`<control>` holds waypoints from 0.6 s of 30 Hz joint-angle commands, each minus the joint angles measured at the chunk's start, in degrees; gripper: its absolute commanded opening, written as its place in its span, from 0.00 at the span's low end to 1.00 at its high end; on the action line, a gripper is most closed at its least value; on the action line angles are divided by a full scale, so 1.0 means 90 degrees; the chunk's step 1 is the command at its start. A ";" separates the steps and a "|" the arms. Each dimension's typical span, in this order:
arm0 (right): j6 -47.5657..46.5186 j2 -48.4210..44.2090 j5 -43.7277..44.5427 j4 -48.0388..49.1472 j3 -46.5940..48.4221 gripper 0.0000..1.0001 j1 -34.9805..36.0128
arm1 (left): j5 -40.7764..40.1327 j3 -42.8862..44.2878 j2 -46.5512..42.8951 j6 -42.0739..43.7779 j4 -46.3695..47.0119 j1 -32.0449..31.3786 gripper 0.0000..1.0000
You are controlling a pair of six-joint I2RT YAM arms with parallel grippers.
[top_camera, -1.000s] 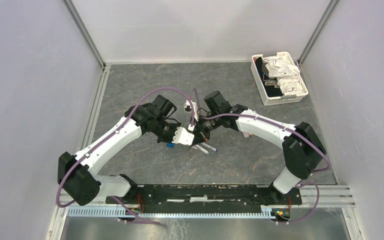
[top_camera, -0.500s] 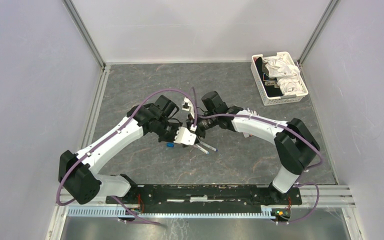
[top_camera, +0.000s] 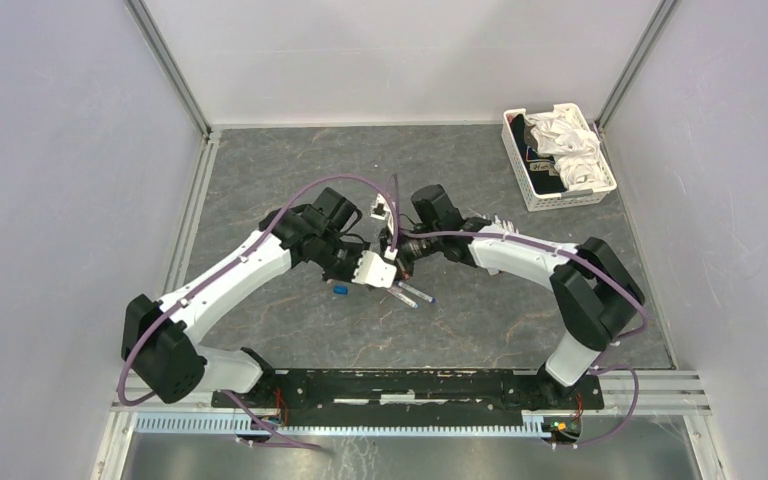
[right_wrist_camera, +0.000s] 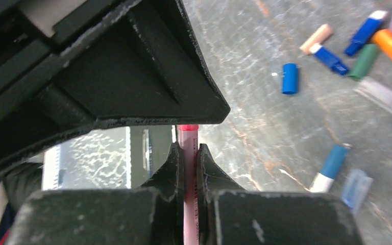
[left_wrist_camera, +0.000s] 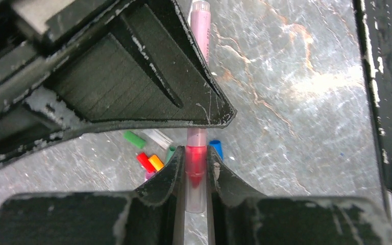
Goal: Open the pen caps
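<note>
My two grippers meet over the table's middle, both on one pink pen. In the left wrist view my left gripper (left_wrist_camera: 196, 153) is shut on the pen's clear cap (left_wrist_camera: 196, 176), which shows red inside; the pink barrel (left_wrist_camera: 200, 25) runs away from it. In the right wrist view my right gripper (right_wrist_camera: 188, 150) is shut on that pink barrel (right_wrist_camera: 190, 204). Loose pen caps lie on the table below: green (left_wrist_camera: 134, 139), red (left_wrist_camera: 145, 162), orange (left_wrist_camera: 156, 162) and blue (left_wrist_camera: 215, 148). From above, the left gripper (top_camera: 372, 268) and right gripper (top_camera: 398, 256) touch end to end.
A blue cap (top_camera: 340, 290) and two pens (top_camera: 408, 294) lie just in front of the grippers. The right wrist view shows a blue cap (right_wrist_camera: 289, 78), a blue-capped pen (right_wrist_camera: 329, 166) and clear caps (right_wrist_camera: 356, 190). A white slotted basket (top_camera: 570, 198) with crumpled white material stands far right.
Both grippers stay joined on the pen and have drifted slightly toward the far side. The right wrist has turned a little.
</note>
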 commanded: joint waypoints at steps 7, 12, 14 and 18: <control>-0.1190 -0.0774 0.1296 -0.1840 -0.0984 0.00 -0.0856 | -0.0608 0.0277 0.0488 0.0763 -0.0016 0.1719 0.02; -0.1322 -0.0968 0.2607 -0.2201 -0.0770 0.00 -0.1279 | -0.0366 -0.0134 0.0592 0.0250 0.0568 0.1706 0.02; -0.1190 -0.1046 0.3514 -0.2180 -0.0769 0.00 -0.1467 | -0.0226 -0.0286 0.0652 0.0109 0.0680 0.1684 0.02; -0.0810 -0.1164 0.5087 -0.1749 -0.1032 0.02 -0.1704 | -0.0147 -0.0746 0.0724 -0.0055 0.0996 0.1668 0.02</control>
